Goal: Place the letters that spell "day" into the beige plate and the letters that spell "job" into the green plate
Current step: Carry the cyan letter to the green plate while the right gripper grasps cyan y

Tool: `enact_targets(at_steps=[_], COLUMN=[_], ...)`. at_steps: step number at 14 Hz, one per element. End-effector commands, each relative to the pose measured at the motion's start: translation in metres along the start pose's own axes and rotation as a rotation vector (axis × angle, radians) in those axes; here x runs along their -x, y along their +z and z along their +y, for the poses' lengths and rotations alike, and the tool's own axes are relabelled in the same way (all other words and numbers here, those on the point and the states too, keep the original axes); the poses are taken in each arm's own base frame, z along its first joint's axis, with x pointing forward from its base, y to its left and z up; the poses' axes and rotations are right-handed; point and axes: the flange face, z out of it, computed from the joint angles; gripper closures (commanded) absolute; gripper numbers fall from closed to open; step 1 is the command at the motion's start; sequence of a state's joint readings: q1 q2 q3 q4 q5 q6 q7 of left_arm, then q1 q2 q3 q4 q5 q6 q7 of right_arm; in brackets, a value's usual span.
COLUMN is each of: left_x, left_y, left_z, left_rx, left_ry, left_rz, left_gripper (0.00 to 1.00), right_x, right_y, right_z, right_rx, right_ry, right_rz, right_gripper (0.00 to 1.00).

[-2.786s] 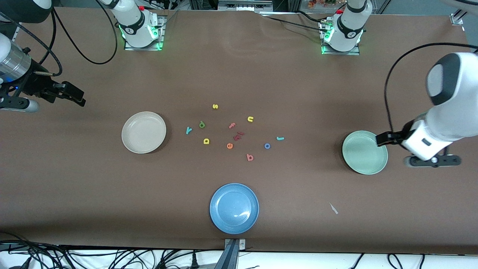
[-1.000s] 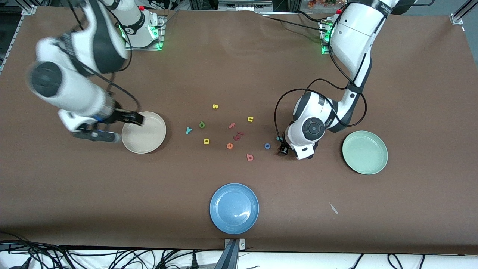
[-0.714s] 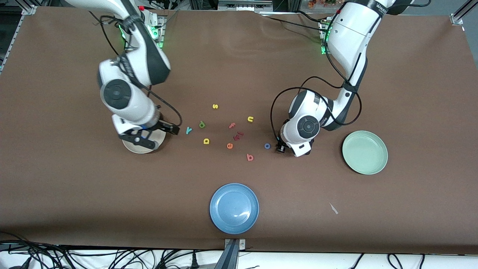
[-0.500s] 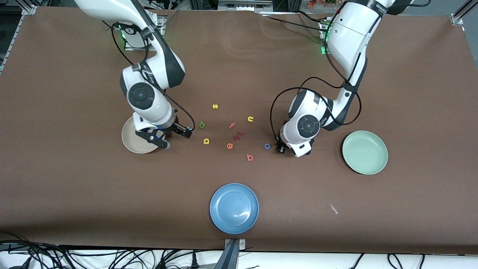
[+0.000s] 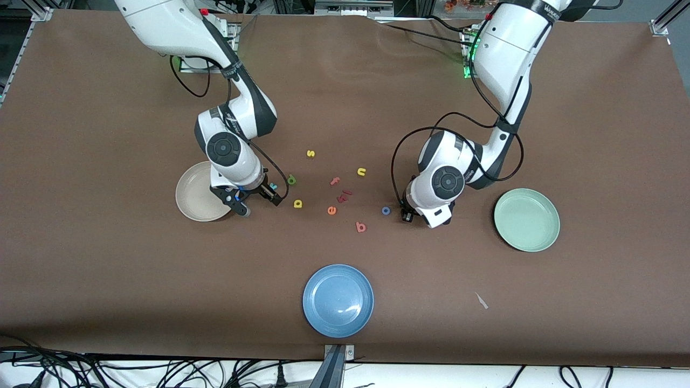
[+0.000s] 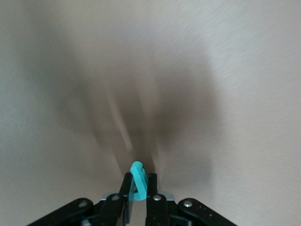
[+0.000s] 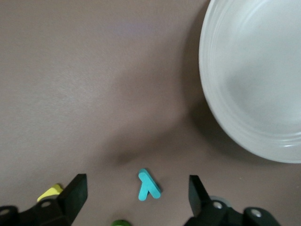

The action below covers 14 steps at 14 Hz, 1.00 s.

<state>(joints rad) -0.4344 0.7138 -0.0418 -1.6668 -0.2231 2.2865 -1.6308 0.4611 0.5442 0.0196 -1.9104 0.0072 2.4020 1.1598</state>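
My left gripper [image 6: 138,189] is shut on the teal "j" [image 6: 137,179], which stands on edge between its fingers. In the front view that gripper [image 5: 407,214] is low at the table beside the blue "o" [image 5: 386,210], and it hides the "j". The pinkish "b" [image 5: 361,227] lies nearer the camera. My right gripper [image 7: 138,195] is open over the teal "y" [image 7: 148,184], next to the beige plate [image 7: 254,84]. The green "d" [image 5: 291,179] and yellow "a" [image 5: 297,203] lie beside the right gripper [image 5: 264,195]. The green plate [image 5: 526,219] sits toward the left arm's end.
A blue plate [image 5: 338,300] sits near the front edge. Yellow "s" [image 5: 310,153] and "n" [image 5: 361,172], a salmon "f" [image 5: 335,181], dark red pieces [image 5: 344,195] and an orange "e" [image 5: 331,210] lie in the middle cluster. The right arm overhangs part of the beige plate [image 5: 191,202].
The right arm swung in across the beige plate and now hangs over the "y". The left gripper, which stood open at the "j", has shut on it; that arm came in from the green plate and down.
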Motion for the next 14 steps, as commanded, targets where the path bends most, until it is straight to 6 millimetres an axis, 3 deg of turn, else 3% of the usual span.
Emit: enact_targets(at_steps=[1, 4, 6, 10, 11, 12, 13, 14], left_x=[-0.046, -0.13, -0.19, -0.295, -0.317, -0.335, -0.34, -0.345], left_y=[-0.081, -0.147, -0.162, -0.136, -0.124, -0.114, -0.106, -0.097], left_z=[-0.004, -0.022, -0.035, -0.048, -0.048, -0.05, -0.049, -0.049], left_rx=[-0.026, -0.07, -0.091, -0.143, -0.124, -0.111, -0.113, -0.112], left_ry=[0.159, 0.313, 0.426, 0.59, 0.626, 0.646, 0.657, 0.659], left_rz=[-0.037, -0.084, -0.093, -0.023, -0.022, -0.022, -0.026, -0.027], left_gripper=[1.0, 1.0, 1.0, 1.0, 1.0, 1.0, 1.0, 1.0], right_x=[0.013, 0.016, 0.016, 0.017, 0.017, 0.017, 0.017, 0.018], right_y=[0.009, 0.021, 0.026, 0.031, 0.034, 0.034, 0.033, 0.034], right_z=[-0.005, 0.0, 0.004, 0.005, 0.006, 0.006, 0.006, 0.005], right_rx=[0.002, 0.019, 0.025, 0.027, 0.03, 0.031, 0.03, 0.031], right_ry=[0.027, 0.033, 0.035, 0.036, 0.037, 0.037, 0.037, 0.037], right_rz=[0.009, -0.002, -0.004, -0.006, -0.008, -0.009, -0.008, -0.009], right_gripper=[0.13, 0.15, 0.16, 0.16, 0.24, 0.38, 0.52, 0.59])
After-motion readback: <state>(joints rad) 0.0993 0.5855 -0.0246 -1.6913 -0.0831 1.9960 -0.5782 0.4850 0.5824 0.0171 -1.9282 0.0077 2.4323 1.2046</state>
